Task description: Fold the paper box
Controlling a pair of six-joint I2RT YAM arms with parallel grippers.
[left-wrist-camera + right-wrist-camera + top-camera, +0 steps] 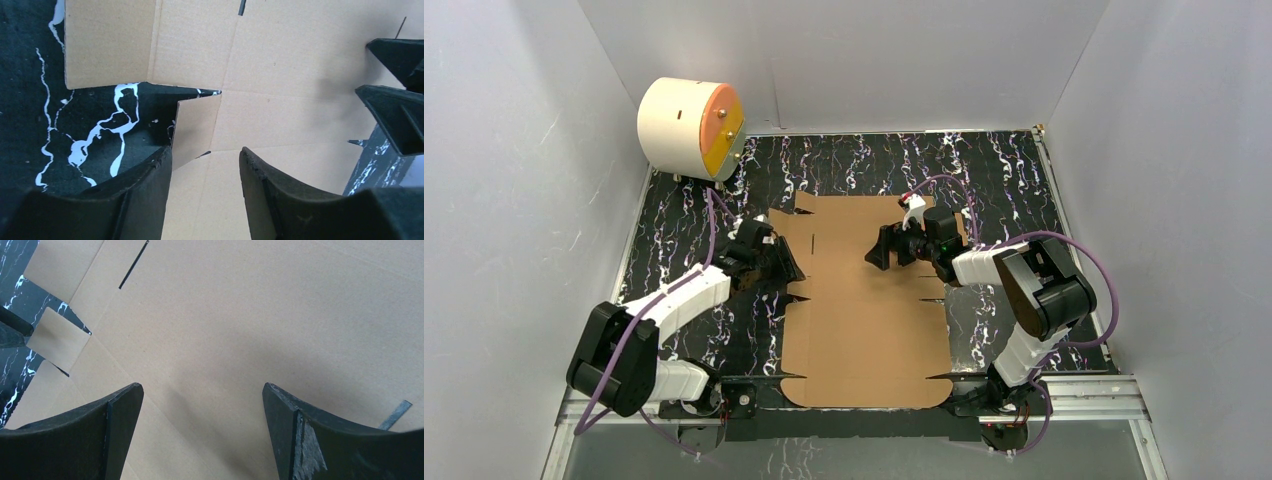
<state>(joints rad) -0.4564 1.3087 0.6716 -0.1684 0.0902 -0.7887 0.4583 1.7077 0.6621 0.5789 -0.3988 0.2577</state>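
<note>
Left gripper (206, 152) fingers, foreground of the left wrist view: part-way apart, over the left edge of the box (864, 320), with nothing visibly pinched between them. Right gripper (202, 387): spread wide above the box's far middle panel, holding nothing. The box lies as a flat die-cut sheet on the table (1024, 180), between the two arms. No wall or flap is seen standing, so folding is judged barely begun, with every crease left to work. Both wrist views show a small tab (192, 127) at the left edge, seemingly tilted up off the table. Only the top view shows the whole outline.
</note>
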